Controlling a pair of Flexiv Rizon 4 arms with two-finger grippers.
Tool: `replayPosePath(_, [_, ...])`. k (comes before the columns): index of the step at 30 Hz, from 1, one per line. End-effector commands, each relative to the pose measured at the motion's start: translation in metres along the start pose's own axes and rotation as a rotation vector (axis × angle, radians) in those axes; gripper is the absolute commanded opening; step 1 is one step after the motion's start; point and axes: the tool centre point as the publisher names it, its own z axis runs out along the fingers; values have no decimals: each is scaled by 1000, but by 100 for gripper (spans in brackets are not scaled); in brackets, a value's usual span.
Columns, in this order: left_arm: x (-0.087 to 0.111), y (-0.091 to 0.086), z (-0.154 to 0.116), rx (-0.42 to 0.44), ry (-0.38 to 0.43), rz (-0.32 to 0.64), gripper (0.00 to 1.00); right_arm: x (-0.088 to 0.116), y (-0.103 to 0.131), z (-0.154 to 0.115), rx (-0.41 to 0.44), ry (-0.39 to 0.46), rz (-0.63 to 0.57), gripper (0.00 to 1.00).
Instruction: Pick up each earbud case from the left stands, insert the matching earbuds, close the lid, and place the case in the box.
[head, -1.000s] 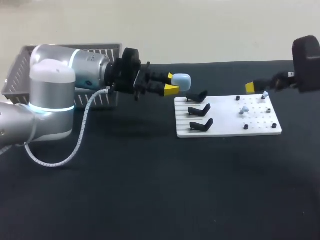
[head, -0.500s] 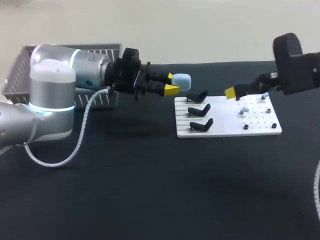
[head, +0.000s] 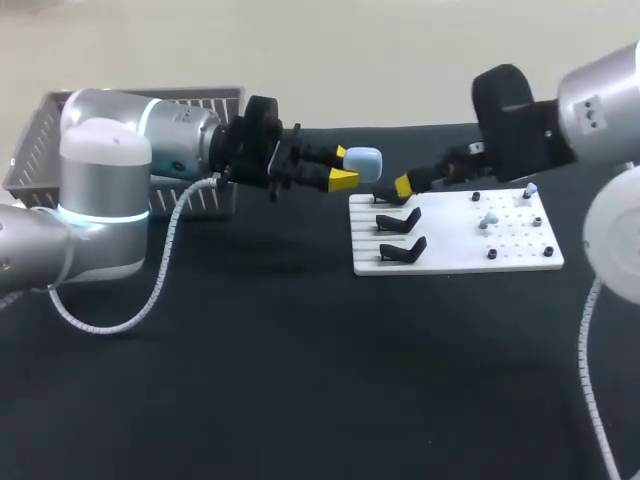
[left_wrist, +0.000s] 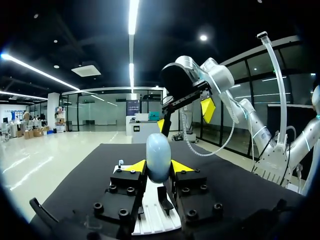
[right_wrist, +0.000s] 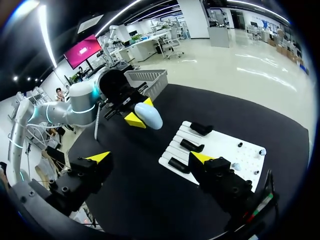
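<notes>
The black worktop (head: 300, 380) carries a white board (head: 455, 262) right of centre, with three black stands (head: 400, 220) on its left half, all bare as far as you can see, and small pale earbuds (head: 488, 219) sitting on pegs on its right half. A grey basket (head: 40, 140) sits at the far left corner, partly behind your left arm. Your left gripper (head: 345, 166) holds steady, just as it was a second ago, raised over the worktop just off the board's far left corner. It is clenched on the pale blue earbud case (head: 365, 160), one yellow tip on each side of it. The case looks closed from here, though you cannot see the lid seam clearly. What has changed is your right arm. A second ago it sat out at the right edge; now it has swept left across the far side of the board. Your right gripper (head: 404, 186) now hangs over the farthest stand, near the case but apart from it. Its wrist view shows the fingers spread wide with nothing between them. Both earbuds remain on the board, so nothing has gone into the case yet. Judging by its heading, the right arm is coming in to work the lid. Expect a delicate meeting of the two grippers around a small, smooth shell that could twist in the grasp.
</notes>
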Motion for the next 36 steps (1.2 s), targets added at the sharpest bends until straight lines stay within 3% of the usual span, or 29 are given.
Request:
replayPosePath(1, [1,1,0,1,-1,1,0,-8,-3,18,-15,1,7,100])
replayPosePath(19, [1,1,0,1,-1,1,0,-23,-9,46,-75,20,45,100])
replayPosePath(36, [1,1,0,1,-1,1,0,-32,-18,58,-26,28,47,100])
